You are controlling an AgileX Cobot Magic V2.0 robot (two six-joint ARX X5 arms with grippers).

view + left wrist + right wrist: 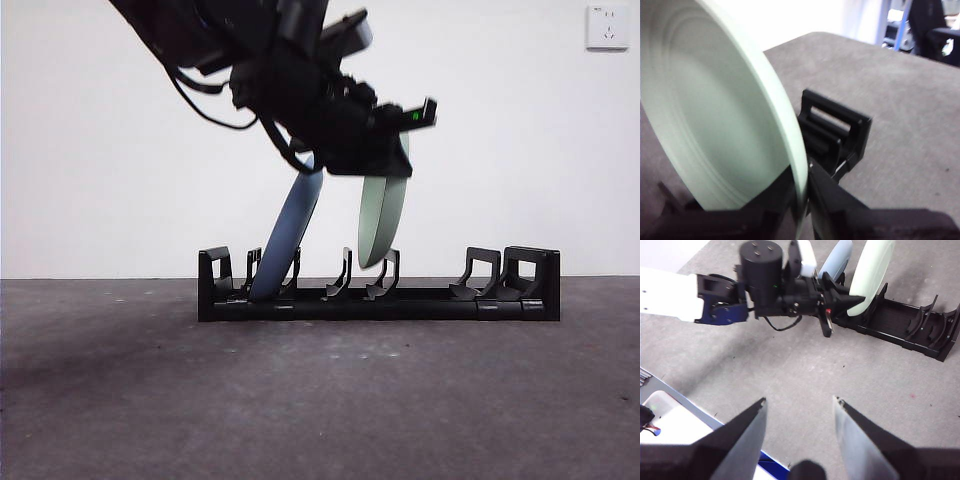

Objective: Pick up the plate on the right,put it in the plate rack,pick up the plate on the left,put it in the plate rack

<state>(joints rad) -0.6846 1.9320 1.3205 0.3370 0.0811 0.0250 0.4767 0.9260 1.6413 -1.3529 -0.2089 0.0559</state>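
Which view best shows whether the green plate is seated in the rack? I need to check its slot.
The front view: the green plate stands edge-on between plate rack prongs, held by the left gripper. The left wrist view shows its face close and blurred; the right wrist view shows it from above.

pale green plate, blue plate, black plate rack

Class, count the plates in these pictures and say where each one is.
2. The blue plate leans in the plate rack near its left end; the pale green plate is gripped by the left gripper, its lower edge among the middle prongs.
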